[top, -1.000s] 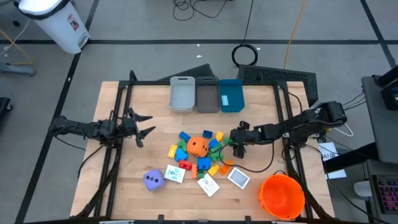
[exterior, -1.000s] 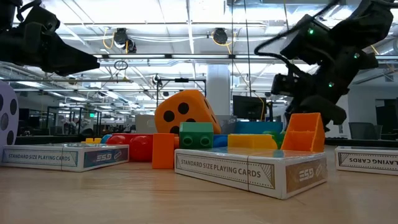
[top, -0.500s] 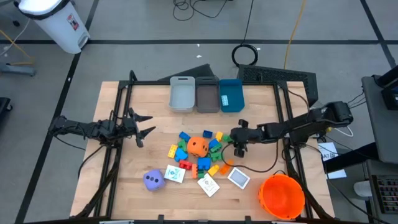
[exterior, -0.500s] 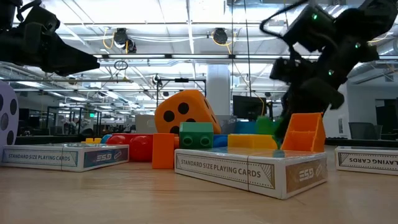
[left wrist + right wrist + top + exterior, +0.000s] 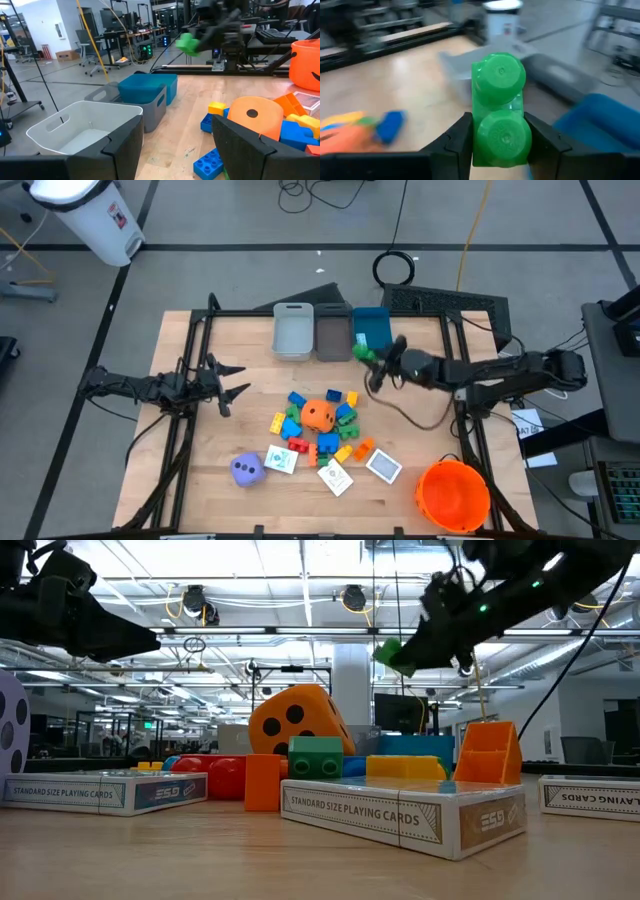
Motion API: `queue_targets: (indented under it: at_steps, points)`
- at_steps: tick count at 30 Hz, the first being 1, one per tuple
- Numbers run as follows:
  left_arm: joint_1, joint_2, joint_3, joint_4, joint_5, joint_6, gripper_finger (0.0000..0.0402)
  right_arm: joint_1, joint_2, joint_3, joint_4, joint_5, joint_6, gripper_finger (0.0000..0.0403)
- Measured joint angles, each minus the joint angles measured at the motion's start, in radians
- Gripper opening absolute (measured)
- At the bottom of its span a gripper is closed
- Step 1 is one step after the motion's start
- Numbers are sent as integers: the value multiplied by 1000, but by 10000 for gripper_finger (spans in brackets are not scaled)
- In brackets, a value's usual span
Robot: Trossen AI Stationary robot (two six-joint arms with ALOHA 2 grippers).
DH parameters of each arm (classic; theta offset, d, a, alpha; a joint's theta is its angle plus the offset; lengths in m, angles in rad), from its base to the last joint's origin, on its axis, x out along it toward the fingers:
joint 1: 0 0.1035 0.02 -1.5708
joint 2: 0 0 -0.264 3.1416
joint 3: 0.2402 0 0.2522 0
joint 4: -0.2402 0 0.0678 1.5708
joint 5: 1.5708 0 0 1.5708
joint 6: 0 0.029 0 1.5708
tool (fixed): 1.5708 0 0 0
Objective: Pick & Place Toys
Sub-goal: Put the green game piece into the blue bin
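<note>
The toys lie in a heap at mid-table: blue, yellow, green and orange blocks around an orange die (image 5: 318,415), with a purple die (image 5: 247,469) and white card packs (image 5: 384,467) nearer the front. My right gripper (image 5: 370,360) hangs above the table beside the blue bin (image 5: 372,328), shut on a green block (image 5: 360,352). The same green block (image 5: 392,653) shows high in the low view. My left gripper (image 5: 232,383) waits open at the table's left, level, touching nothing. My right gripper pinches the green two-stud block between its two fingers, one finger on each long side (image 5: 476,131). The fingers (image 5: 542,142) come nearly level from the table's right. The block is lifted clear of the table, its studs (image 5: 500,75) facing back toward the wrist.
Three bins stand in a row at the far edge: light grey (image 5: 293,330), dark grey (image 5: 333,332) and blue. A big orange bucket (image 5: 453,493) stands at the front right corner. A dark cable (image 5: 410,415) trails below the right arm. Bare wood lies left of the heap.
My right gripper has risen from the right side of the toy heap and swung toward the table's far edge, next to the blue bin, tipping from slanting down to nearly level. The green block has come up with it, lifted clear of the heap.
</note>
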Motion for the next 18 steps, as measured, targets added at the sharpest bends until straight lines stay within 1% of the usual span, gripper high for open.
queue_targets:
  at_steps: [3, 7, 9, 13, 18]
  points:
    - [0, 0, 0, 0, 0, 0, 241, -135, 34, 0, 1, -67, 3, 129]
    - [0, 0, 0, 0, 0, 0, 241, -316, 101, 0, 14, -174, 53, 129]
    - [0, 0, 0, 0, 0, 0, 241, -381, 147, 0, 40, -217, 55, 129]
    - [0, 0, 0, 0, 0, 0, 241, -445, 235, 0, 112, -282, 42, 129]
    - [0, 0, 0, 0, 0, 0, 241, -460, 330, 23, 127, -284, -14, 129]
